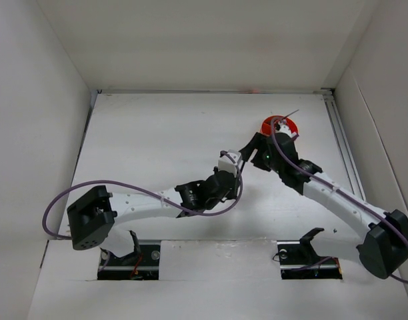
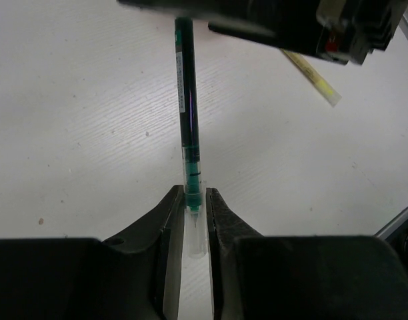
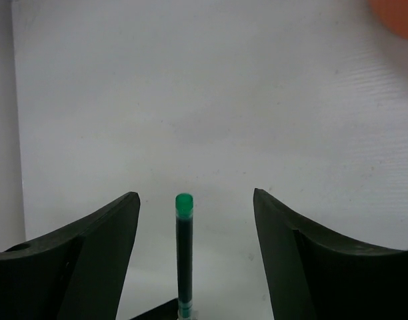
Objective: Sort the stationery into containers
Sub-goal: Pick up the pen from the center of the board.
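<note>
**A:** Where's the green pen (image 2: 188,113)?

**B:** Its clear tip end is clamped in the left tool (image 2: 193,200). The barrel pokes up between the wide-apart fingers of the right tool (image 3: 194,199), and the orange holder (image 1: 284,125) is far-right of it.

**A:** Any advice?

**B:** Have the right tool close squarely on the slim, glossy barrel before the left lets go. Smooth round plastic may slip.

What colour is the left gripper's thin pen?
The thin pen is dark green, clearest in left wrist view.
</note>
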You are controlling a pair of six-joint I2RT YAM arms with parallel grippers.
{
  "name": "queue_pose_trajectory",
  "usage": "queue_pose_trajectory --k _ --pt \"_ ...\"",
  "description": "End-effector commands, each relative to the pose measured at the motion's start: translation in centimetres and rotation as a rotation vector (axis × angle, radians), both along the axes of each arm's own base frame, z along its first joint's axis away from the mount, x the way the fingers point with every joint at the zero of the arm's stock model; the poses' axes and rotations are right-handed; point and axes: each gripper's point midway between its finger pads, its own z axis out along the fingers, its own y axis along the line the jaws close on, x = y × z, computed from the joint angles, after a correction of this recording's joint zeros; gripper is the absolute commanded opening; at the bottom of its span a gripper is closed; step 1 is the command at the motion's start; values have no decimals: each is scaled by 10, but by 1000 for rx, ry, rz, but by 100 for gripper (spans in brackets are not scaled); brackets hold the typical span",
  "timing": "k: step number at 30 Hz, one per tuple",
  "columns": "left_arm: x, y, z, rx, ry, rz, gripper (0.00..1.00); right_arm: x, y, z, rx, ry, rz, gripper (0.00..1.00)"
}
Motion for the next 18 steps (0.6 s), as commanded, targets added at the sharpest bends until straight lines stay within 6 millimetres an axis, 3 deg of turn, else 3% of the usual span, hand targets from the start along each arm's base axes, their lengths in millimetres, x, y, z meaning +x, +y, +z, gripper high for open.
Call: queue_pose_trajectory --k 1,4,5,7,8,11,12,15,16,18 --pt "9 3 25 -67 -54 -3 0 -3 27 12 26 -16 79 73" --pt "10 7 28 -89 -58 -3 0 2 36 7 8 -3 96 65" --pt "9 10 30 -95 -60 -3 0 0 39 7 16 1 100 52" --pt "10 16 30 -93 -68 14 0 5 46 10 28 -4 113 42" --pt "9 17 36 -113 -76 14 0 5 48 7 28 7 121 28" --pt "11 23 37 -125 -82 25 1 10 50 14 45 -1 103 8" --pt "13 28 38 -129 -84 34 9 10 50 14 45 -1 103 0" --pt "12 35 40 -141 -94 44 28 17 52 31 58 -37 89 0" --pt "13 37 44 -150 -102 53 43 20 47 31 45 -46 61 0" --pt "10 43 47 -162 -107 53 56 32 42 42 44 -72 22 0"
